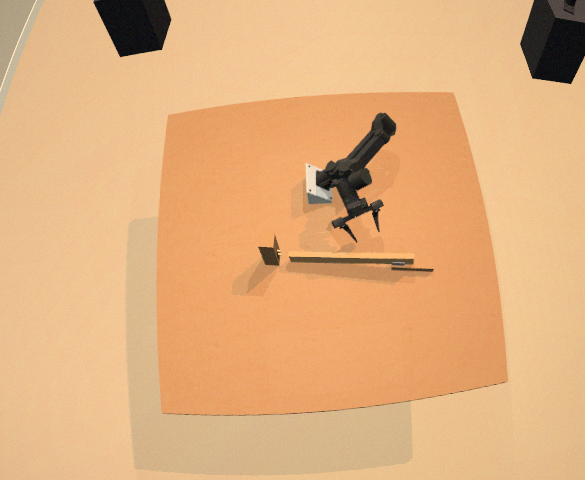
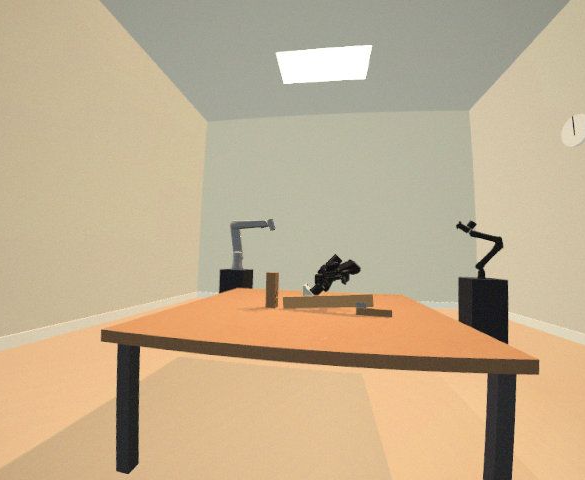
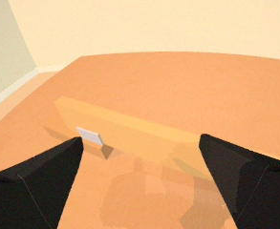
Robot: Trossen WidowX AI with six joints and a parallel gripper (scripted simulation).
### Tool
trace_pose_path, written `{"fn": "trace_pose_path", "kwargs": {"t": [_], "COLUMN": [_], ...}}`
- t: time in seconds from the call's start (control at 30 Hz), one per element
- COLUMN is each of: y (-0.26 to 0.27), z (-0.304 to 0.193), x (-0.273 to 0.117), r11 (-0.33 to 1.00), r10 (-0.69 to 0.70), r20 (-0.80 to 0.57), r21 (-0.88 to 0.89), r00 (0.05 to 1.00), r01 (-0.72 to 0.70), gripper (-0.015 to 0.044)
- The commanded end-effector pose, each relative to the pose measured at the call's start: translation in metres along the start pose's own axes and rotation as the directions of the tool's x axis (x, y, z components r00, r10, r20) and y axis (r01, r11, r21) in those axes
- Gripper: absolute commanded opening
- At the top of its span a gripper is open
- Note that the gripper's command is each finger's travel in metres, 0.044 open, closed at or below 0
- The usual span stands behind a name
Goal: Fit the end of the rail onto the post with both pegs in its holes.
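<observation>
The long wooden rail (image 1: 351, 258) (image 2: 328, 301) (image 3: 125, 132) has its far end at the small blue-grey bracket (image 1: 397, 264) (image 2: 360, 305) (image 3: 90, 135) on the low footboard block (image 1: 420, 269) (image 2: 377, 313). Its other end is down at the table, a short gap away from the upright post (image 1: 269, 255) (image 2: 271, 289). Light pegs (image 1: 279, 252) stick out of the post toward the rail; the holes in the rail's end are not visible. My gripper (image 1: 367, 236) (image 3: 142, 141) is open and empty, above and on the arm-base side of the rail, with neither finger around it.
The arm's pale base plate (image 1: 311, 184) stands on the table behind the rail. Two dark pedestals (image 1: 136, 25) (image 1: 556, 49) stand on the floor beyond the table, carrying other arms. The post is the tallest object beside the rail.
</observation>
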State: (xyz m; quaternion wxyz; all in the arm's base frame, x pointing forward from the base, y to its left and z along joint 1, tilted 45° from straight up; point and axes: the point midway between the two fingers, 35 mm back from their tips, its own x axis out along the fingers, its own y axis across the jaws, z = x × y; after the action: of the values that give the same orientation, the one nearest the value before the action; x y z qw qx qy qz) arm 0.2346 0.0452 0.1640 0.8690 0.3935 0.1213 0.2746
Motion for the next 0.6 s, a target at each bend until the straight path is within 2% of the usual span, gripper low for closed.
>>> {"fn": "trace_pose_path", "kwargs": {"t": [0.0,0.2,0.3,0.43,0.57], "y": [-0.001,-0.047,-0.074,-0.109,-0.140], "z": [0.001,0.026,0.034,0.037,0.035], "x": [0.001,0.018,0.024,0.026,0.024], "r11": [1.000,0.951,0.895,0.812,0.741], "r10": [-0.007,-0.207,-0.301,-0.394,-0.440], "r20": [-0.002,-0.101,-0.182,-0.314,-0.461], "r21": [-0.007,-0.255,-0.394,-0.559,-0.671], "r00": [1.000,0.973,0.936,0.864,0.771], "r01": [0.007,0.176,0.211,0.167,0.022], "gripper": [0.0426,0.0440,0.0440,0.0440,0.0440]}}
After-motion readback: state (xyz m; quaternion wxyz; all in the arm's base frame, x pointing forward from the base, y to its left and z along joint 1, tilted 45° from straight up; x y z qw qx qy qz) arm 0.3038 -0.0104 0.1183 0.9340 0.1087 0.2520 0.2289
